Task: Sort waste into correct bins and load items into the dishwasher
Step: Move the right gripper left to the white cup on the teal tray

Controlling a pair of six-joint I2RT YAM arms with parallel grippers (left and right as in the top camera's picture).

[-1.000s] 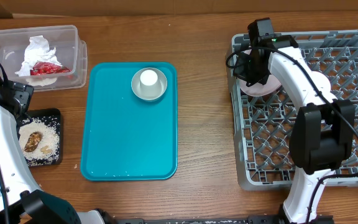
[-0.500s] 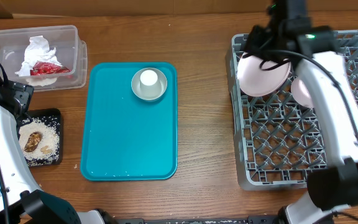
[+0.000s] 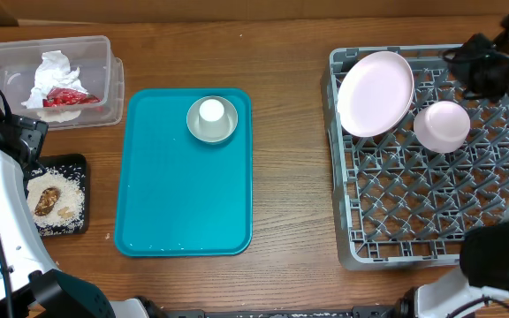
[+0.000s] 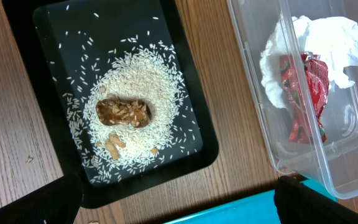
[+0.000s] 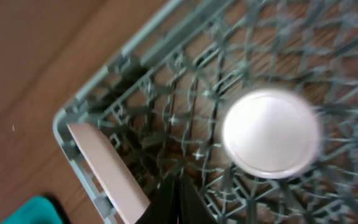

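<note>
Seen from overhead, a wooden counter (image 3: 290, 53) is carrying a grey dish rack (image 3: 414, 221) at 3 o'clock, a teal serving tray (image 3: 184, 194) at the centre, a clear tub (image 3: 95, 57) at 10 o'clock and a black tray (image 3: 76, 163) at 8 o'clock. Inside the rack, the plate (image 3: 376, 93) is leaning on the pegs in the 10 o'clock corner, and an upturned bowl (image 3: 441, 125) is sitting just beside it toward 3 o'clock. The right pincer (image 5: 176, 196) is hovering above the rack with its two fingers clenched together, grasping nothing. The white cup (image 3: 212, 110) is sitting inside the grey-green bowl (image 3: 197, 132) at the 12 o'clock end of the teal tray. The crumpled napkin (image 3: 53, 71) and red wrapper (image 3: 64, 95) are lying in the clear tub. Rice grains (image 4: 142, 81) and brown lumps (image 4: 123, 112) are lying in the black tray. The left pincer (image 4: 176, 202) is hanging above the black tray and tub, released wide, grasping nothing.
</note>
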